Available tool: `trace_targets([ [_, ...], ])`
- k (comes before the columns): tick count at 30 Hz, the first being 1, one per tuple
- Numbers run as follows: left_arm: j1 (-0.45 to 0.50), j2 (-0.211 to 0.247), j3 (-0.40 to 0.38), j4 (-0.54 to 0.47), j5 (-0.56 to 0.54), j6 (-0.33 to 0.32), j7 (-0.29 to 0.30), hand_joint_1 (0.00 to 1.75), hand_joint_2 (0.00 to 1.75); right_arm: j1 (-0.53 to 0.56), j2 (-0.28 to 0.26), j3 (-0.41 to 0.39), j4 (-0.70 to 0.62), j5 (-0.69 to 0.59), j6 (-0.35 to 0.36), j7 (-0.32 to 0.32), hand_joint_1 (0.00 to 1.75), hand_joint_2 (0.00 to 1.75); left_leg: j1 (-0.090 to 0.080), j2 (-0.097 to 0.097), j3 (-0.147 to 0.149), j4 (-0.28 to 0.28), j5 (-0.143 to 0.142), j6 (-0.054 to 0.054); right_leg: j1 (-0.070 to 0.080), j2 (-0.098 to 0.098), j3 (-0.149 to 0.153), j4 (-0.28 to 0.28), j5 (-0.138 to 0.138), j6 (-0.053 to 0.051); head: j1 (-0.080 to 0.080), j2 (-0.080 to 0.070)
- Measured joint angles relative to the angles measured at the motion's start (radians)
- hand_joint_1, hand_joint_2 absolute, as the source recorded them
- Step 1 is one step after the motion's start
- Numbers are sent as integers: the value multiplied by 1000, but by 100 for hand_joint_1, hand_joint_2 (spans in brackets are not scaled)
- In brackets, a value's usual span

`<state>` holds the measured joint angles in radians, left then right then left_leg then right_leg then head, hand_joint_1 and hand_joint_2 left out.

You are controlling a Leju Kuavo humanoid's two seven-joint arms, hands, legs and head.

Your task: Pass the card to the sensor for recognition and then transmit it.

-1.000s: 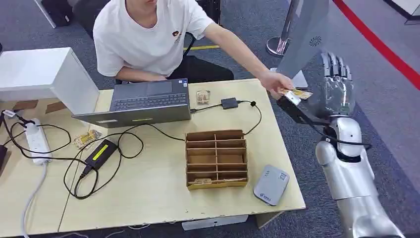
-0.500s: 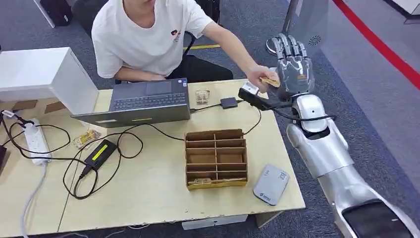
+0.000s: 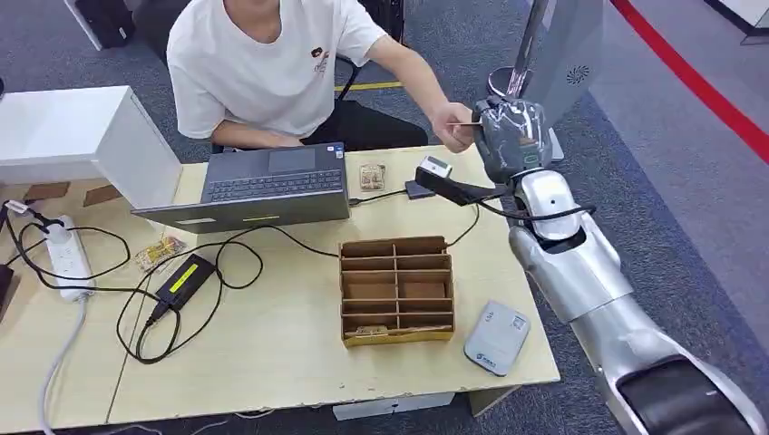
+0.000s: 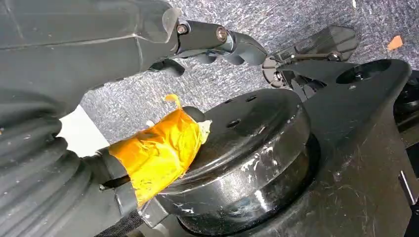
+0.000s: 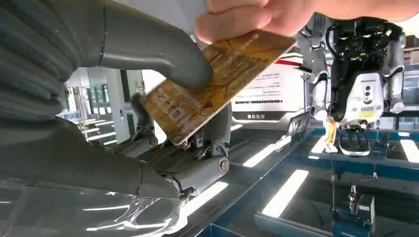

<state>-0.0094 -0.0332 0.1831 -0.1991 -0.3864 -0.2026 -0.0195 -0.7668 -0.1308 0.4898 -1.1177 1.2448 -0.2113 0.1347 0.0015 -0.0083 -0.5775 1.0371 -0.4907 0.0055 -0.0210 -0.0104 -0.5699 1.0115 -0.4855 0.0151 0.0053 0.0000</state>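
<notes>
A light wooden desk (image 3: 290, 362) carries a cardboard divider box (image 3: 396, 290). Behind the box lies an open laptop (image 3: 263, 186); right of it a grey card reader (image 3: 497, 338); left of it a black power adapter (image 3: 185, 278) and white power strip (image 3: 68, 258).

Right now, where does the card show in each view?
Head view: the card sits at the far right table corner, between the person's hand and the right hand.
Right wrist view: card mid-frame, thumb on it.
Left wrist view: not in it.
Shared landmark: the person's hand.
</notes>
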Motion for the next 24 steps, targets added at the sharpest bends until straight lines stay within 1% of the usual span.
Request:
trace_targets([
  [4, -2, 0, 0, 0, -2, -9, 29, 0, 175, -2, 5, 5, -1, -13, 0, 0, 175, 175, 0, 0, 0, 0, 0, 0, 0, 0, 0, 0, 0, 0, 0, 0],
  [9, -2, 0, 0, 0, 0, -6, 37, 0, 175, 5, 8, 9, -13, -21, -16, -11, 175, 175, 0, 0, 0, 0, 0, 0, 0, 0, 0, 0, 0, 0, 0, 0],
  [11, -2, 0, 0, 0, 3, -2, 38, 0, 175, 19, 7, 9, -29, -46, -35, -23, 175, 175, 0, 0, 1, 0, 0, 0, 0, 0, 0, 0, 0, 0, 0, 0],
  [13, -2, -1, 0, 0, 12, 4, 39, 0, 175, 49, 8, 1, -59, -117, -64, -56, 175, 175, 0, 0, 1, 0, 0, 0, 0, 0, 0, 0, 0, 0, 0, 0],
  [16, 0, -4, 2, 0, 27, 16, 40, 0, 175, 133, 7, -23, -135, -199, -126, -102, 175, 175, 0, 0, 1, 0, 0, 0, 0, 0, 0, -1, -1, 0, 0, 0],
  [20, 2, -7, 7, 1, 34, 30, 39, 0, 175, 273, 0, -58, -242, -235, -196, -151, 175, 175, 0, 0, 0, 0, -1, 0, 0, 0, 0, -1, -1, 0, 0, 0],
  [24, 4, -11, 10, 1, 36, 53, 37, 0, 175, 440, -6, -115, -365, -269, -262, -225, 175, 175, 0, 0, 0, 0, -2, 0, 0, 0, 0, -1, -1, 1, 0, 0],
])
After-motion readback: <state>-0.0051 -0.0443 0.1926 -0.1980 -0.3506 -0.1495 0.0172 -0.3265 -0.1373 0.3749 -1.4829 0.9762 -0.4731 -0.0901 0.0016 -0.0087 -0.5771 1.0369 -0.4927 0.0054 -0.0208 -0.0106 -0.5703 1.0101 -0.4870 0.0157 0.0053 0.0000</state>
